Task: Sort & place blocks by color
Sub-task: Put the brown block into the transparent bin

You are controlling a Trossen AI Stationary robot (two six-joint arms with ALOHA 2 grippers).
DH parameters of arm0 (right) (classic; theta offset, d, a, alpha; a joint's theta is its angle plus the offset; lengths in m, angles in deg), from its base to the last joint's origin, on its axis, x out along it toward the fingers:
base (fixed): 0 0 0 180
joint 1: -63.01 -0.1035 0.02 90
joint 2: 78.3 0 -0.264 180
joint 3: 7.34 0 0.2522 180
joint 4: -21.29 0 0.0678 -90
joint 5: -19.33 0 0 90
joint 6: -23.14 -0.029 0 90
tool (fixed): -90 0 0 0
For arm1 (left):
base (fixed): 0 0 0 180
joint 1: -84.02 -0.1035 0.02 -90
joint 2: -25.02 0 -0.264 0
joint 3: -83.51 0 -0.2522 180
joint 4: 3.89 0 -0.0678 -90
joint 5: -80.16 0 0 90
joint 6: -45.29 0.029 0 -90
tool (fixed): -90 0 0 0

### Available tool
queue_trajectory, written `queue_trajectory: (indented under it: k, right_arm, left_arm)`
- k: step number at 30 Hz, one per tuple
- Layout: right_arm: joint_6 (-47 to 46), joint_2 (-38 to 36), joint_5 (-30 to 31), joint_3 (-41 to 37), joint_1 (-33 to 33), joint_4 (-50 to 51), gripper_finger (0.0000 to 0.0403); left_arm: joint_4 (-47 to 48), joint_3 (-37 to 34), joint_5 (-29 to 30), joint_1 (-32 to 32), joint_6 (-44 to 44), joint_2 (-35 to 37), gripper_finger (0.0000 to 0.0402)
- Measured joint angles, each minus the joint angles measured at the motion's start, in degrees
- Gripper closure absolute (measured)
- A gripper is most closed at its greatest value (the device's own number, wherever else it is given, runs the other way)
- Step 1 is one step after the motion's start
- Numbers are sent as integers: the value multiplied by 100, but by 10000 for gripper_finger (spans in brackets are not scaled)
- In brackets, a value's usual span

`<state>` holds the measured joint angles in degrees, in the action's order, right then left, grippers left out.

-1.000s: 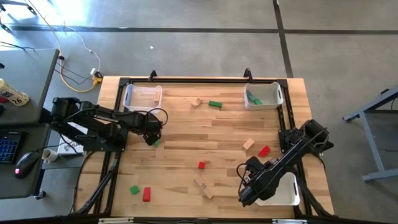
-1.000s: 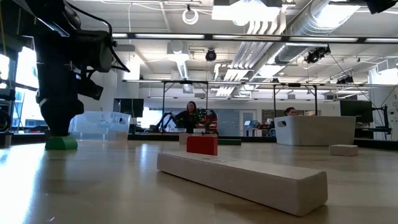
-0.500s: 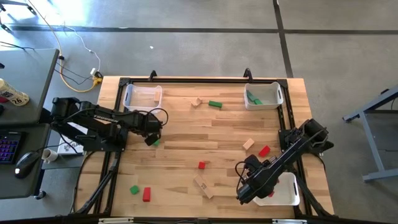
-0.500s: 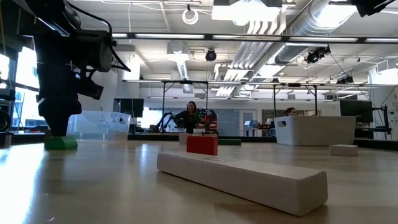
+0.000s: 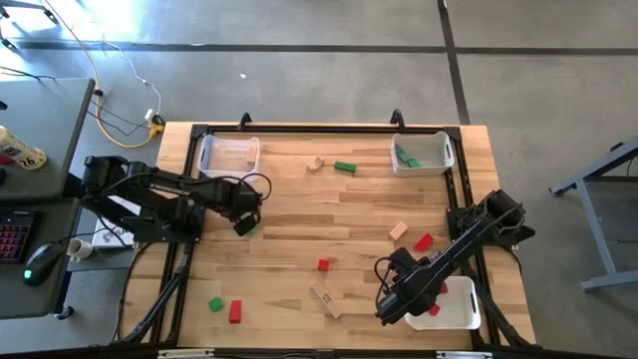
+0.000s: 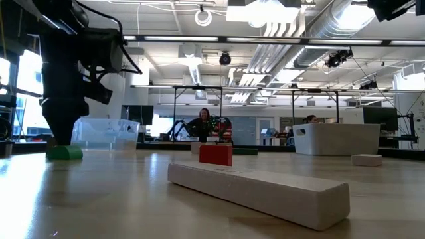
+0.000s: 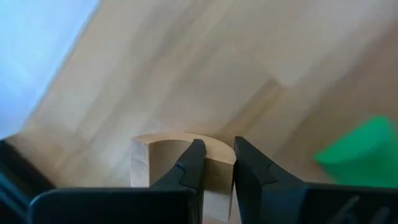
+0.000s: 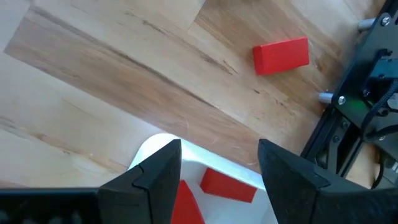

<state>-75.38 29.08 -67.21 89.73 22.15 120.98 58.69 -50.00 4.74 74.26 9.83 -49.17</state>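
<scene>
Over the white bin (image 5: pixel 461 311) at the table's near right my right claw (image 5: pixel 391 307) hangs apart above two red blocks (image 8: pixel 227 185), so next comes another stray red block (image 5: pixel 424 241), while my left claw (image 5: pixel 242 223) clamps a tan block (image 7: pixel 161 158)

Right gripper (image 5: pixel 391 304) has shifted slightly left along the white bin (image 5: pixel 461 317).

blocks (image 5: pixel 323 291) scattered mid-table, bins (image 5: pixel 229 155) at corners (three)
</scene>
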Motion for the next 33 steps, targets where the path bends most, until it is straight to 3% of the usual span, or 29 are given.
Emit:
queue_trajectory:
  k: [10,16,25,33]
  right_arm:
    - [-26,2,98,90,45,-33,204]
    - [-49,2,737,465,231,139,204]
    - [375,0,1416,671,652,411,204]
    - [1047,-5,1808,658,1152,415,204]
  left_arm:
    - [139,741,-106,-29,453,12,372]
    - [177,1383,73,-319,920,17,370]
    - [294,2111,399,-1518,1859,25,371]
    - [273,2172,301,-2830,2496,28,371]
